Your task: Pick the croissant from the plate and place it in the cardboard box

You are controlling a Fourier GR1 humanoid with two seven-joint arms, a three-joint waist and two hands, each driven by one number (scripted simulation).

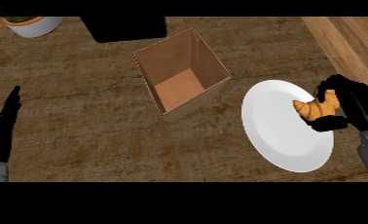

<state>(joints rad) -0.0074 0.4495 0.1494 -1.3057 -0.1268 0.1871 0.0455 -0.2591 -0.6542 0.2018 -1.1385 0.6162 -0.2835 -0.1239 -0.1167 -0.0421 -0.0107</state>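
Right hand [343, 105] curled around croissant [317, 107] at white plate's [277, 133] right edge; open cardboard box [181, 74] lies up-left of it. Left hand [9, 116] rests open, far left.

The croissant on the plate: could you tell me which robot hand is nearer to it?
Right. The right robot hand is curled round the croissant over the plate's right edge; the left robot hand rests far across the counter.

Golden-brown croissant [317, 107], white plate [280, 130], tan cardboard box [183, 72], black right hand [343, 106]
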